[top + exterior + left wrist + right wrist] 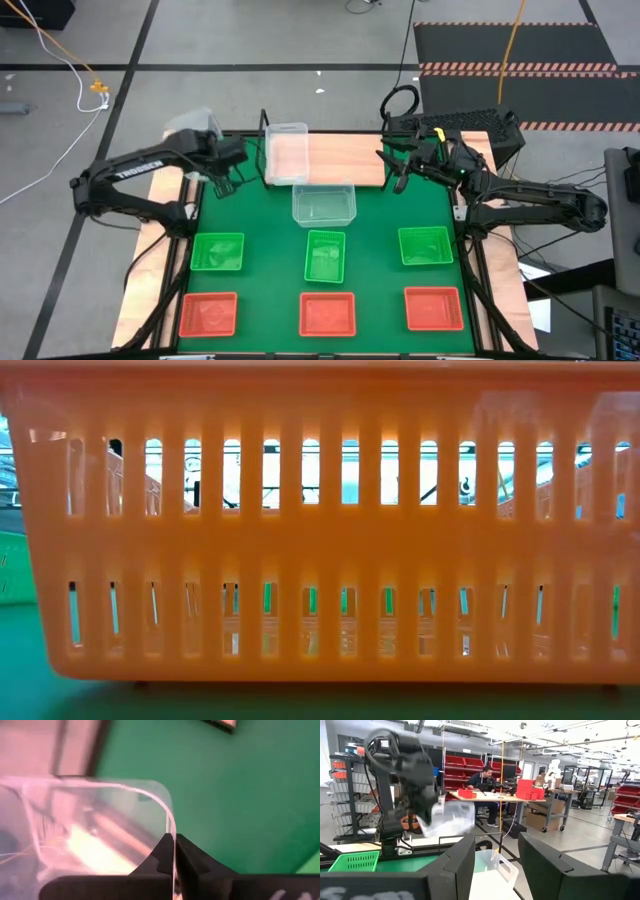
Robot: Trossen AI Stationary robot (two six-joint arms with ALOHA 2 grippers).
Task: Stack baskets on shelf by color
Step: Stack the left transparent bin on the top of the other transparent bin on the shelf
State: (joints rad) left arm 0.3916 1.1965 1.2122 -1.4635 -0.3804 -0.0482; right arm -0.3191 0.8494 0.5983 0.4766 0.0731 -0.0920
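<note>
Left hand (174,851) is pinched on the rim of a clear basket (100,820), up off the surface. Right hand (497,857) sits wide, holding nothing, by the shelf (345,158).

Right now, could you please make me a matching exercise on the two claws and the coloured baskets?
1 left claw
2 right claw
3 green baskets
4 red-orange baskets

A row farthest from the shelf
B open, near the shelf's right end
C middle row of the mat
D shut on a clear basket rim

Pairs: 1-D, 2-B, 3-C, 4-A
</note>
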